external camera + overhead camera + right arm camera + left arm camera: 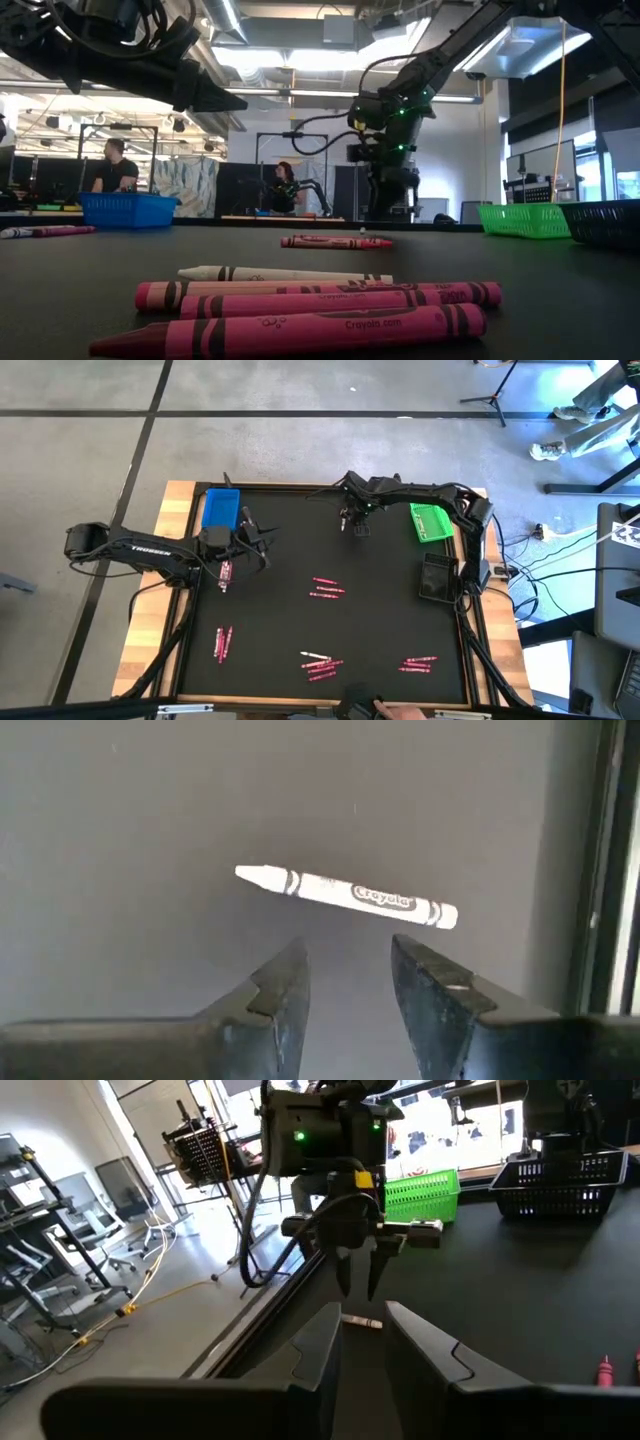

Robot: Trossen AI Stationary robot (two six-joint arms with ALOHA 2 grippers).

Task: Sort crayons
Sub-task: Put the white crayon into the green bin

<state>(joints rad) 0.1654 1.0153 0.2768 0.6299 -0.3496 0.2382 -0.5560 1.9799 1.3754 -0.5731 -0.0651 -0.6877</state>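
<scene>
Pink crayons [300, 310] foreground, right end effector [345, 982] open above white crayon [350, 896]

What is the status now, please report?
Right gripper open, above white crayon lying on mat. Left gripper open, empty, near blue tray. Nothing blocking.

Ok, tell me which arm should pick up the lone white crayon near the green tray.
Right. The right gripper hangs directly over the white crayon, fingers apart and empty, next to the green tray. The left gripper is across the mat by the blue tray.
</scene>
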